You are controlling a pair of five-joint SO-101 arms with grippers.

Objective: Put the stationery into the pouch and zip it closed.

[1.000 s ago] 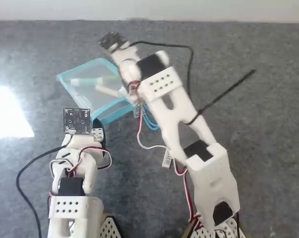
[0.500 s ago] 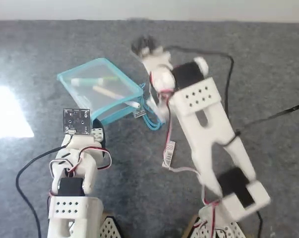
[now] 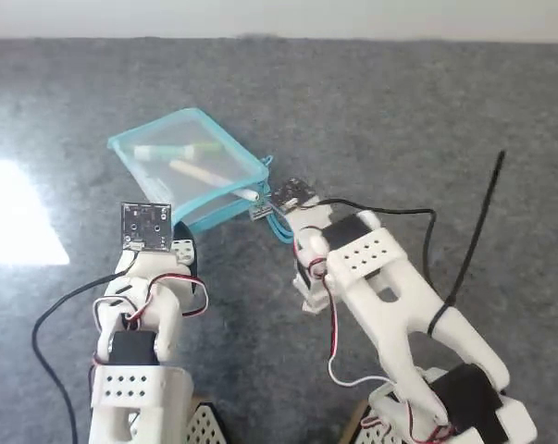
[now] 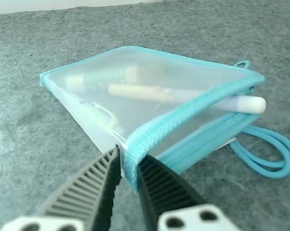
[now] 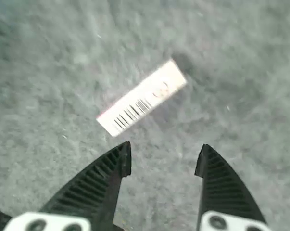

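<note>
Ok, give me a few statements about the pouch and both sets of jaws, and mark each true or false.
1. The left jaws are clamped on the zipper edge of the pouch. True.
2. The right jaws are shut on a pen. False: they stand open above a barcode label.
3. The pouch is zipped fully closed. False: its end is open and a white pen sticks out.
4. A blue cord loop lies beside the pouch. True.

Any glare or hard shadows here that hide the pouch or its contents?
High view: a washed-out bright patch on the table at the left edge, clear of the pouch. Left wrist view: even light, stationery shows through the pouch wall. Right wrist view: a small shadow beside the label.
</note>
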